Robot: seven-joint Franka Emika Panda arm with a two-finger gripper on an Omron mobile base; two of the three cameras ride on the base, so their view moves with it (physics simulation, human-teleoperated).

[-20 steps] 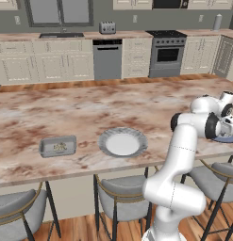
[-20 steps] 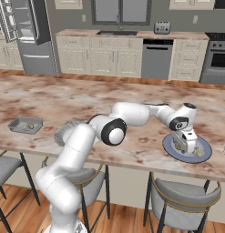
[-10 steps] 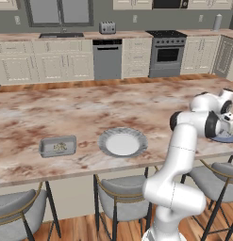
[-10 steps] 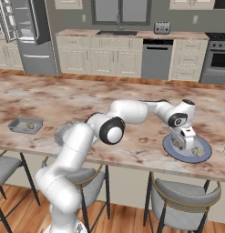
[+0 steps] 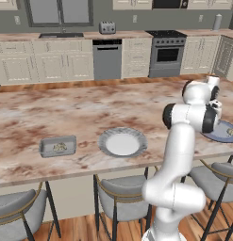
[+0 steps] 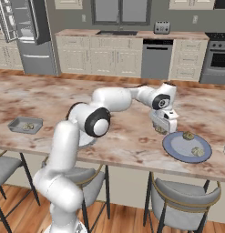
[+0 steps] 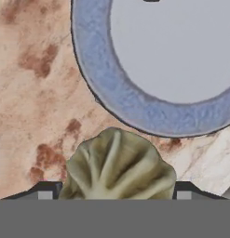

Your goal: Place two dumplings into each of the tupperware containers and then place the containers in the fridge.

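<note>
Dumpling [image 7: 117, 165] sits between the gripper [image 6: 162, 128] fingertips [image 7: 47, 190], jaws clamped on its sides, lifted above the marble counter [image 6: 132, 136] just off the blue plate's [image 6: 176, 149] near rim. It's roundish, no clear long axis; pleats fan toward the plate. Two more dumplings [image 6: 189, 135] lie on that plate. Far left, tupperware container [image 5: 58, 146] holds dumplings; count unclear. Fridge [image 6: 27, 36] stands open at back.

Marble island [image 5: 66, 108] with grey stools [image 5: 120, 195]; cream cabinets [image 5: 47, 66], dishwasher [image 5: 107, 59], oven [image 5: 167, 54], wood floor [image 5: 80, 228]
</note>
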